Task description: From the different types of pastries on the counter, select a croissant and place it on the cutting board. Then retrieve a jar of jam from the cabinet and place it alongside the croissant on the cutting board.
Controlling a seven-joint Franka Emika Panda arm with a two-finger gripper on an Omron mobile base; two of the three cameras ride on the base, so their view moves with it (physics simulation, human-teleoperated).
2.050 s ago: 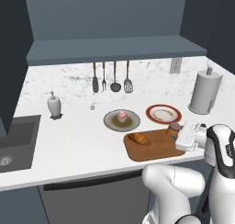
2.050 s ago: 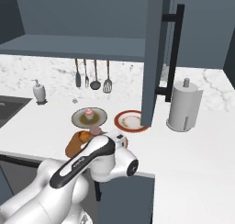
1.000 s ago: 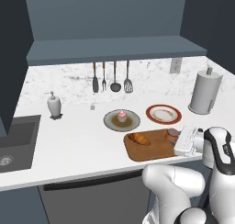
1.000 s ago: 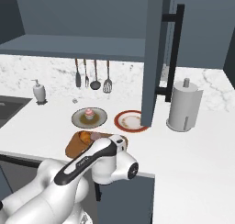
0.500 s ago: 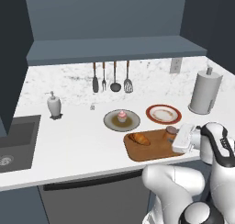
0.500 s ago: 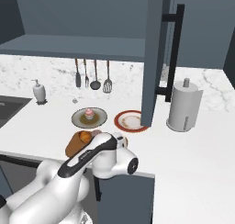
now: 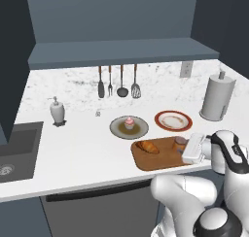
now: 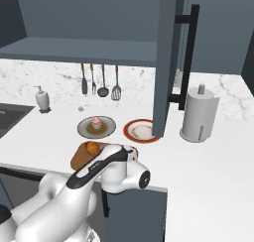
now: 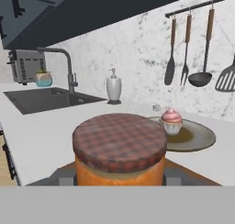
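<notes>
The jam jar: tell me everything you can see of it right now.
The jam jar is a short cylinder with an orange-brown body and a flat, reddish checked lid. It stands upright, close before the hand camera, gripped between the dark fingers of the shut gripper. In the left base view it sits at the right end of the cutting board, beside the croissant. Whether its base touches the board is hidden.

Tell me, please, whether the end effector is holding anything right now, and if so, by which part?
Yes: the end effector is shut on the jar of jam, gripping its orange body on both sides below the lid, over the cutting board.
</notes>
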